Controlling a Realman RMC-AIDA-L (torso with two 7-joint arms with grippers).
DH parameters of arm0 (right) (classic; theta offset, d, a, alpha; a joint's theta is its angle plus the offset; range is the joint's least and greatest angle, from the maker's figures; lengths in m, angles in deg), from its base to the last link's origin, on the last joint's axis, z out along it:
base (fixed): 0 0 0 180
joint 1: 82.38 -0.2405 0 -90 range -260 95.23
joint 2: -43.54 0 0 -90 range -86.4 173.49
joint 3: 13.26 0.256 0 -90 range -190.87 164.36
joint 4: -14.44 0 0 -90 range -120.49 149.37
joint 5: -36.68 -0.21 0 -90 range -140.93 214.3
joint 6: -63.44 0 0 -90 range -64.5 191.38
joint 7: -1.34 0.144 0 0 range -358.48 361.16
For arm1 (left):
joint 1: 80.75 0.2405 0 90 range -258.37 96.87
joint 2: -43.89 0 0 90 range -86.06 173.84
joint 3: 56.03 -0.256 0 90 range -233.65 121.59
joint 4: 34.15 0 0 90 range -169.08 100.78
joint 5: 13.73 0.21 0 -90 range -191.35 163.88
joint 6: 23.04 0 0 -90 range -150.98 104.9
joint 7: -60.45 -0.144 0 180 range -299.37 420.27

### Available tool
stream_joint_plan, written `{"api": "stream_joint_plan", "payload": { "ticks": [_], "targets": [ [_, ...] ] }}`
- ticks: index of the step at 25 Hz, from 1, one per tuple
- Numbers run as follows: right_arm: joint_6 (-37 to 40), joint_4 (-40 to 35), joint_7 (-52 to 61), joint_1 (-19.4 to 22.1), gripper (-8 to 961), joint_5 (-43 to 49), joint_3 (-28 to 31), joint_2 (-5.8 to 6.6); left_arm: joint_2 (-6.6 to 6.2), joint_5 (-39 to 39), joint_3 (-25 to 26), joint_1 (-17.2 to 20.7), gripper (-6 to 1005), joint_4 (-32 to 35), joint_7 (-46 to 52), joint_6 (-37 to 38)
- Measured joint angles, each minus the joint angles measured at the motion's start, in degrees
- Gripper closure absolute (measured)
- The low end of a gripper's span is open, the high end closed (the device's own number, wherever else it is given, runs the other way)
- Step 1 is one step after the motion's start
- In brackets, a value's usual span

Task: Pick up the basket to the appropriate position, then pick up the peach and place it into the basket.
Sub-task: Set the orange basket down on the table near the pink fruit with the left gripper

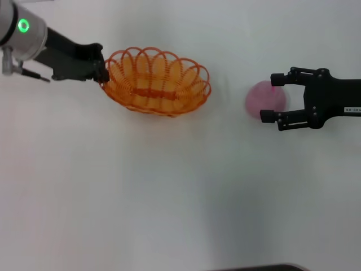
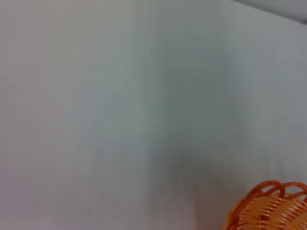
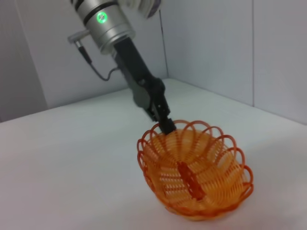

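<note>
White bench, plain pale walls behind it in the right wrist view; nothing else on the surface that I can see.

Basket sits around 11 o'clock in the head view, tipped up, far rim raised in the right wrist view. Left tool is clamped on the looped rim at the basket's 9 o'clock end. The left wrist view only catches a corner of the rim, so grip depth is unclear.

Peach is at about 2 o'clock on the bench, well apart from the basket. Right tool comes in from 3 o'clock, fingers spread wide, one finger on each side of the fruit; contact is not evident.

Judgement: basket placement is about done, setting it down is the step in hand, peach grasp is next.
- Push the right tool further in so the fingers pass the fruit's widest line before closing.
- Close gently; it looks soft and round, likely to roll or squirt out if pinched off-centre.
- Level the basket first; tilted, the shallow bowl could let the peach roll out.
- Lift clear of the looped rim, release low over the bowl centre.
</note>
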Motion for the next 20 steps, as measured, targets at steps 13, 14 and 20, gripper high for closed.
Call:
{"api": "stream_joint_plan", "payload": {
  "ticks": [13,14,20],
  "targets": [
    [-0.42,0.82,-2.70,0.31,8,-0.01,-0.19,-0.04,1.25,-9.14,3.63,10.89,945,1.70,3.46,-2.84],
    [-0.33,0.82,-2.70,0.31,8,-0.02,-0.20,-0.05,1.31,-9.24,3.52,11.09,943,1.97,3.47,-2.85],
    [0.02,0.82,-2.71,0.29,7,0.03,-0.30,-0.33,1.25,-10.89,1.92,11.69,938,2.50,3.47,-3.35]
  ]
}}
